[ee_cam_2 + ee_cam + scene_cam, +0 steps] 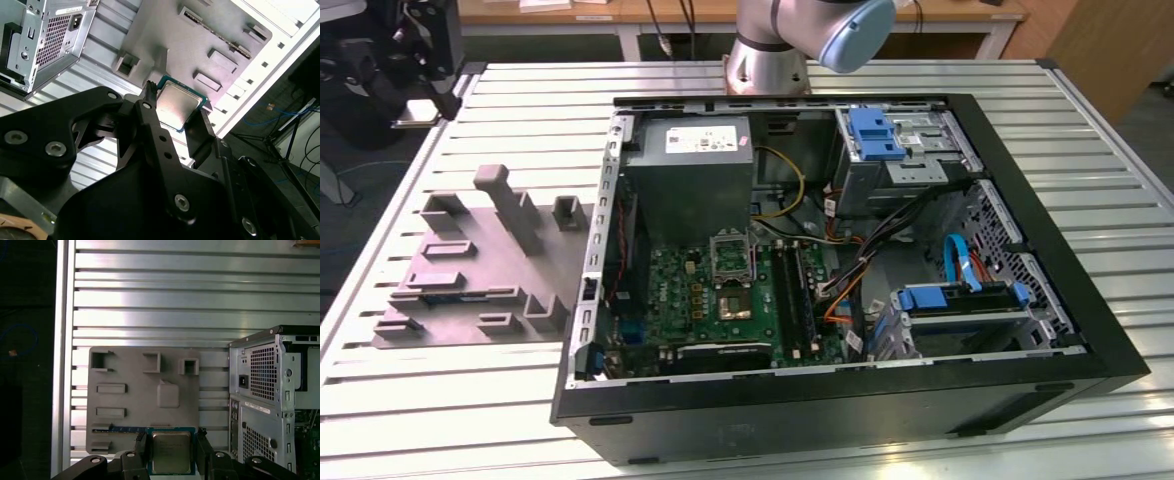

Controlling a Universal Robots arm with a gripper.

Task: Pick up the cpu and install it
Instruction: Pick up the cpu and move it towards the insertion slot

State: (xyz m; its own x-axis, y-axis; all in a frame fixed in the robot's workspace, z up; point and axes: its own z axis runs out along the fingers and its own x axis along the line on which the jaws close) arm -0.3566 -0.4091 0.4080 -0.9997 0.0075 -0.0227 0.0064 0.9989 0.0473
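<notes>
The cpu (171, 452), a small flat square chip with a pale silver-grey top, sits between the two black fingers of my gripper (171, 462), which is shut on its opposite edges. In the second wrist view the cpu (178, 101) sits square in the gripper (176, 119), with one finger (150, 112) on either side. It hangs well above the grey moulded fixture (140, 405), over its edge. The open computer case (854, 250) lies on the table, and a dark socket frame (730, 252) shows on its green motherboard (707, 300).
The grey fixture (467, 270) with upright blocks lies on the ribbed metal table (480, 400), on the exterior view's left of the case. Inside the case are a grey power-supply box (694, 170), blue drive brackets (877, 132) and loose cables. The case's back panel (265, 400) stands beside the fixture.
</notes>
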